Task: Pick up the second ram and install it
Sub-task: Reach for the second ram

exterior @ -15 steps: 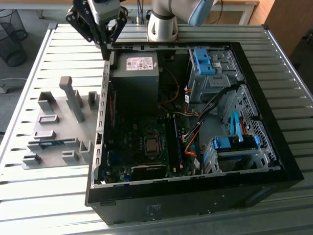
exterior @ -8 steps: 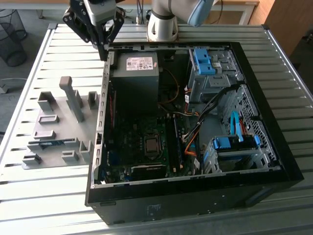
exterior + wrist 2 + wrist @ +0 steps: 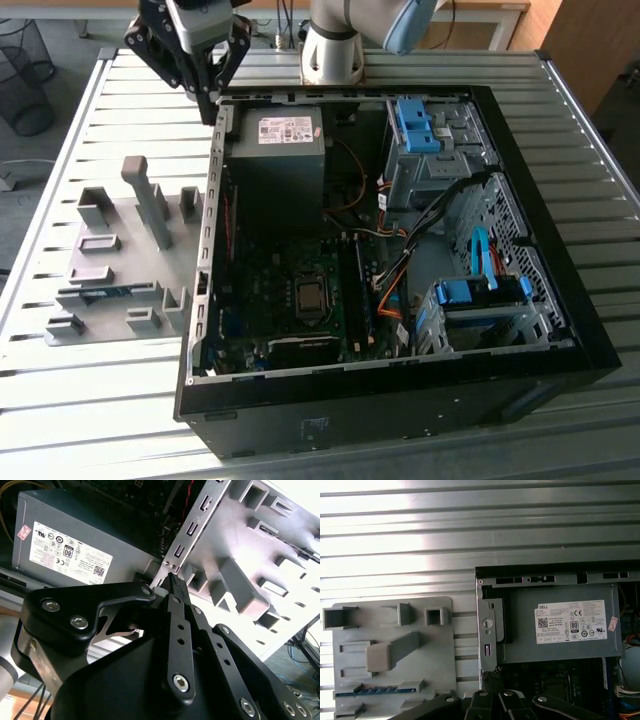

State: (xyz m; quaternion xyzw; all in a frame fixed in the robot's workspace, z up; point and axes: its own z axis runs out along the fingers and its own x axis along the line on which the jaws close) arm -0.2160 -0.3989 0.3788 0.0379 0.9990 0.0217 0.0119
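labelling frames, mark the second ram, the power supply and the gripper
second ram (image 3: 380, 690): first wrist view, mid-length of its blue edge
power supply (image 3: 520, 630): first wrist view, bare grey face
gripper (image 3: 211, 108): exterior view, fingertips

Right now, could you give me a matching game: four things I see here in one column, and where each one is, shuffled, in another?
Things:
A. second ram
B. power supply
C. pincer
D. grey holder

Places:
1. inside the computer case
2. on the slatted table, beside the case
3. lying in the grey holder
4. in the air at the case's corner, shut and holding nothing

Pairs: A-3, B-1, C-4, D-2
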